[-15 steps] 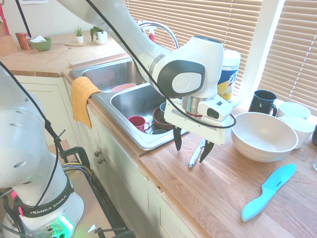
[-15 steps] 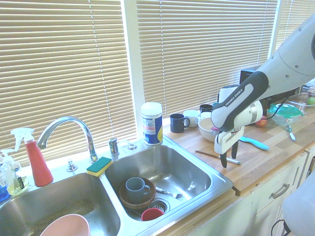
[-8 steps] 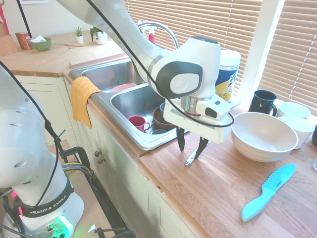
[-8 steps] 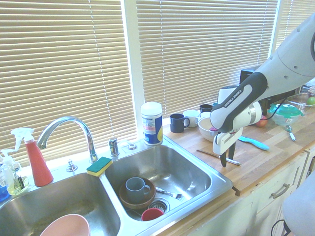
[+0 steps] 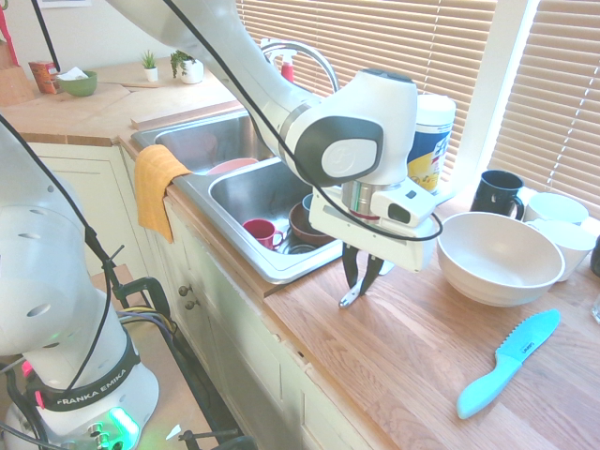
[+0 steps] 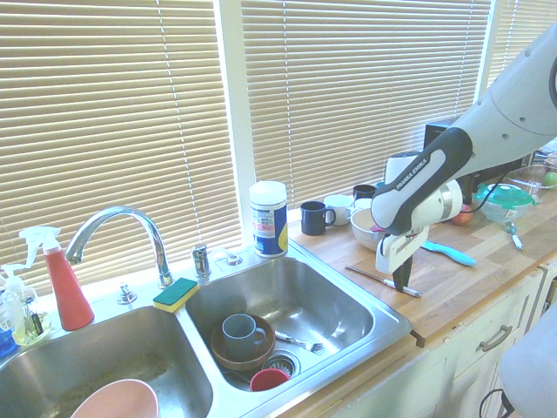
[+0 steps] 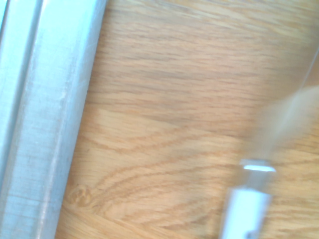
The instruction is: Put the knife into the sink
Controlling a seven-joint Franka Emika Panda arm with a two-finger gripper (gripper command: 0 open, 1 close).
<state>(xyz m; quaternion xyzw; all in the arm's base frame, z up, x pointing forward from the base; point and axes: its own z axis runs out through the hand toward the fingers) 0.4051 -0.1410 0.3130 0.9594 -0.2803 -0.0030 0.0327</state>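
Now the gripper (image 5: 360, 277) points straight down over the wooden counter (image 5: 403, 366), just beside the sink (image 5: 246, 192). Its two dark fingers stand narrow, drawn together on the knife (image 5: 354, 292), and they seem to hold it near one end, though I cannot tell how firm the grip is. In the first exterior view the knife pokes out below the fingers and its lower tip is at the wood or very close to it. In the second exterior view it lies nearly flat along the counter, passing under the gripper (image 6: 401, 280), so it is not in the sink. In the wrist view the knife (image 7: 249, 199) is only a pale blurred strip over the wood grain, with the steel rim (image 7: 40, 119) along one edge. Inside the sink I see a brown bowl (image 6: 244, 344), a grey mug (image 6: 242, 332) and a red cup (image 5: 260, 231). On the counter a cream bowl (image 5: 499, 258) stands near the gripper, and a turquoise knife (image 5: 507, 363) lies well apart from it.
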